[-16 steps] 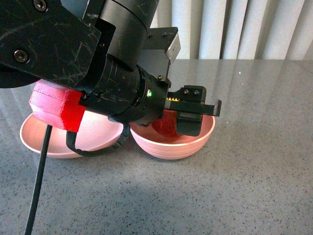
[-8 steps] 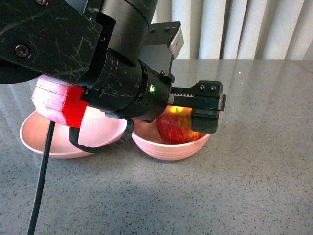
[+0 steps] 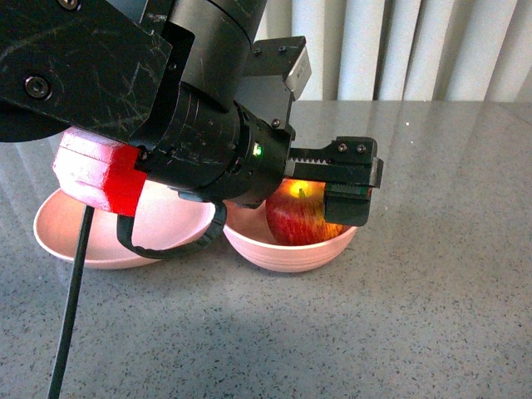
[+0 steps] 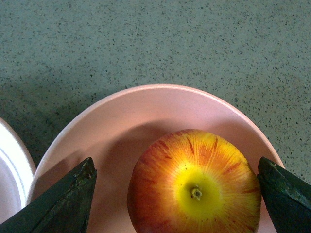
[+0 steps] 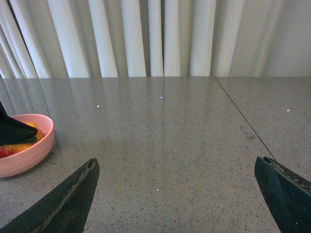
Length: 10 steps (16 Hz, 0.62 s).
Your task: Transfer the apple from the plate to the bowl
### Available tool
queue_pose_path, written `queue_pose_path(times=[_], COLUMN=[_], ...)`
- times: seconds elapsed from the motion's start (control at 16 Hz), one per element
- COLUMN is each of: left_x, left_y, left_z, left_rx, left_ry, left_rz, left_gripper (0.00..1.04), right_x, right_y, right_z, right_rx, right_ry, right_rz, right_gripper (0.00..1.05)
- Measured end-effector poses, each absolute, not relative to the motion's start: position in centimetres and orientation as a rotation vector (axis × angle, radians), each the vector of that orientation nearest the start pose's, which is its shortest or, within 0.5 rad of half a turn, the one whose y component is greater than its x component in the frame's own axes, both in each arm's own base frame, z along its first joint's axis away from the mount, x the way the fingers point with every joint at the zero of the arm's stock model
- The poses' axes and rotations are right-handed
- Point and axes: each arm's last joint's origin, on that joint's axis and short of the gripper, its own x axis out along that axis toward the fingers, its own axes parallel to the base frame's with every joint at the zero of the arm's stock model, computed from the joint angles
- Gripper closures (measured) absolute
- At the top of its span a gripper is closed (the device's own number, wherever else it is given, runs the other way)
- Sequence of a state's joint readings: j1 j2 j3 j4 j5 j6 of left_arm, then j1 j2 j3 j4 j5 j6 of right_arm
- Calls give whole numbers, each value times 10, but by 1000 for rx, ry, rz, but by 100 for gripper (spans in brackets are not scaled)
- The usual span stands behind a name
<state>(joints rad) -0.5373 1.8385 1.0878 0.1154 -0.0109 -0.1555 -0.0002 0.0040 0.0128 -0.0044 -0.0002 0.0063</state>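
Apple sitting in bowl, left gripper hanging wide open w/ nothing held. Likely firm, smooth, rolling easily; taking by its sides looks best.

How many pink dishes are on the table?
2: the plate sits on the left, partly hidden behind the arm, and the bowl beside it holds the apple.

Speckled grey table, white curtain behind.

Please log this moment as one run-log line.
apple: in bowl | left gripper: open, astride apple | right gripper: open, empty | plate: empty
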Motion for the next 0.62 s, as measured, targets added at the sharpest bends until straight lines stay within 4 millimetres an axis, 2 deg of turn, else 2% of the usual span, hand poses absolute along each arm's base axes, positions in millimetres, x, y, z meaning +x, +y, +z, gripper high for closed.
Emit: queue_pose_path(times=[0.12,0.19,0.25,0.31,0.38,0.44,0.5,0.56,0.62], left_x=[334,332,322,303,254,238,230,216,204], left_y=[-196,-188,-165,-123,-64,-50,-44,-36,-30], left_z=[184,212,264,291,297,279,261,235,228], left_rx=[13,-20,-74,-93,-55,-38,-24,-13,-16], left_ry=[624,517,327,193,-53,-50,-20,25,11], left_rz=[-456,-440,-379,-261,-8,19,12,-1,0], left_gripper=[7,7,7,7,33,47,58,76,91], right_x=[97,97,97,97,97,97,97,97,97], right_y=[0,0,0,0,0,0,0,0,0], right_z=[167,167,167,167,167,167,167,167,167], right_rx=[6,6,6,6,6,6,6,6,6], right_ry=[-4,-4,-4,-4,-4,-5,-4,-4,-4], right_rz=[0,0,0,0,0,0,0,0,0], right_gripper=[7,7,7,7,7,7,7,7,7])
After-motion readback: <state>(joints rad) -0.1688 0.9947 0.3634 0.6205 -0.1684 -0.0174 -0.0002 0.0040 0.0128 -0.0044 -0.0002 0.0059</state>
